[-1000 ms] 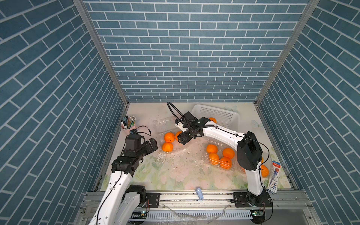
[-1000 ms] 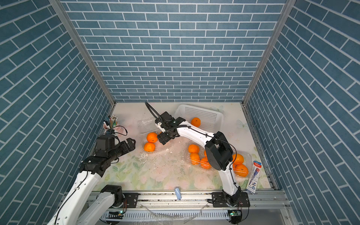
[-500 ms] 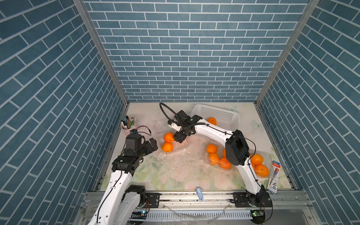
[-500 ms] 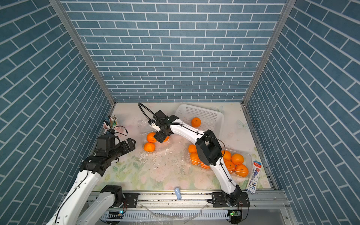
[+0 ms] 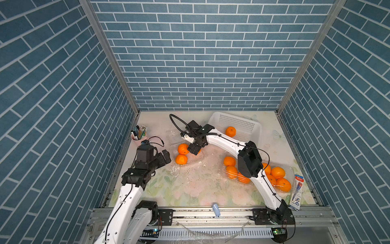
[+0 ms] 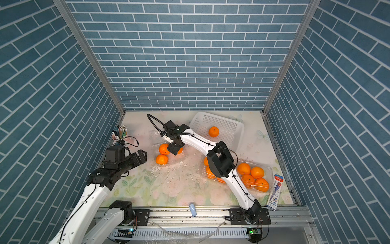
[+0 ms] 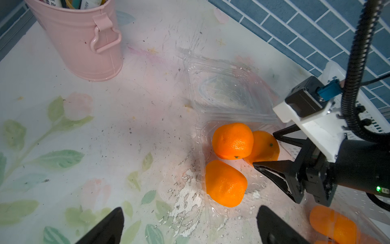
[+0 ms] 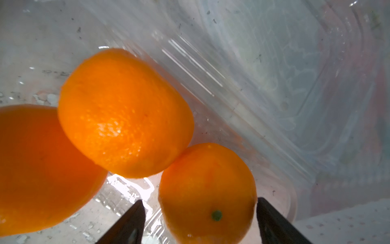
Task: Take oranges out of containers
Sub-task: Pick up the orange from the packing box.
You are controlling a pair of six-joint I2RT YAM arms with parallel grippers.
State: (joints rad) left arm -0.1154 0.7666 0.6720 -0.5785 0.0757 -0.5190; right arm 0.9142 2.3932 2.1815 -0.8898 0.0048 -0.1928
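An open clear container [image 5: 175,136] lies left of centre with its lid [image 7: 230,90] flat behind it. Three oranges sit in its base: one [image 5: 183,149], a nearer one [image 5: 181,159], and a third [image 7: 264,145] under my right gripper [image 5: 194,150]. That gripper is open and straddles the third orange [image 8: 207,190], which has a gap to one finger [image 8: 135,219]. My left gripper [image 5: 165,157] hangs open and empty just left of the container, seen in both top views [image 6: 141,156]. Two more containers [image 5: 289,171] with several oranges stand at the right, one partly behind my right arm.
A white basket [image 5: 242,124] at the back right holds one orange [image 5: 230,131]. A pink cup of pens [image 5: 138,135] stands at the left wall, close behind my left wrist. A pen pack [image 5: 296,192] lies by the right wall.
My right gripper has edged left and lower over the open container, and that arm's elbow has swung left. The left arm has not moved.
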